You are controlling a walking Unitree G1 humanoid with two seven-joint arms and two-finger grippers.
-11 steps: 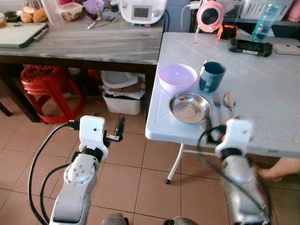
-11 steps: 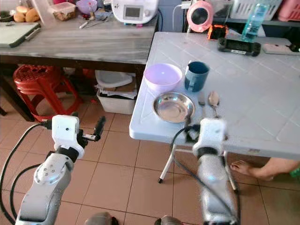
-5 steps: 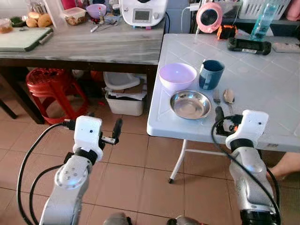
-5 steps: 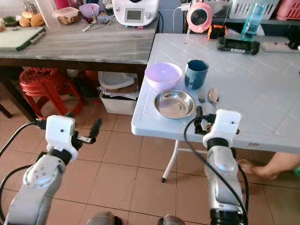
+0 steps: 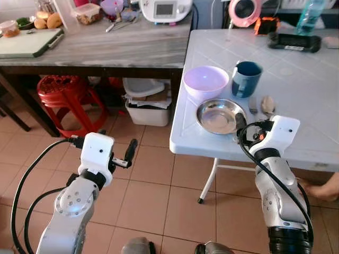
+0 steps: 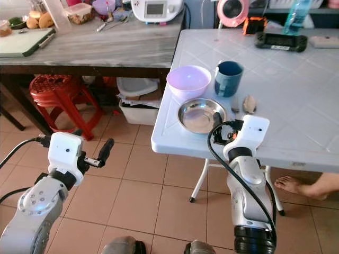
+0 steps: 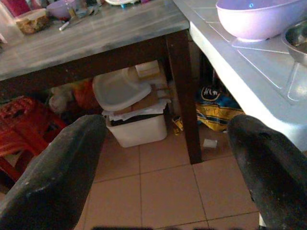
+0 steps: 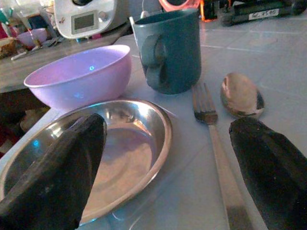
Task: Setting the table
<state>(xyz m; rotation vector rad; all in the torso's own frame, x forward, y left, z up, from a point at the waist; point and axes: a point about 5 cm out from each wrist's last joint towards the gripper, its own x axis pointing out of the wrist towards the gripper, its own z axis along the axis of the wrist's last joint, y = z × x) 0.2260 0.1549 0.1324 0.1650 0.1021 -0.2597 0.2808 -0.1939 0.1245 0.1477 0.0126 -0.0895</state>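
A plate [image 5: 221, 116] is sitting near the front edge of the counter [image 5: 312, 100], with a bowl [image 5: 205, 82] just behind it and a mug [image 5: 247, 78] standing to the bowl's right. A fork [image 8: 213, 132] and spoon [image 8: 241, 94] are lying side by side right of the plate, the spoon farther right. The right tool [image 5: 239, 127] is hovering at the plate's near right rim, while the left tool [image 5: 128, 152] is hanging over the floor [image 5: 159, 174], left of the counter.

Hardly any readable text anywhere; white label on the black device [image 8: 256, 13] at the table's far edge is blurred but partly readable

Head stereo downward; wrist cameras along fingers [image 8: 53, 172]
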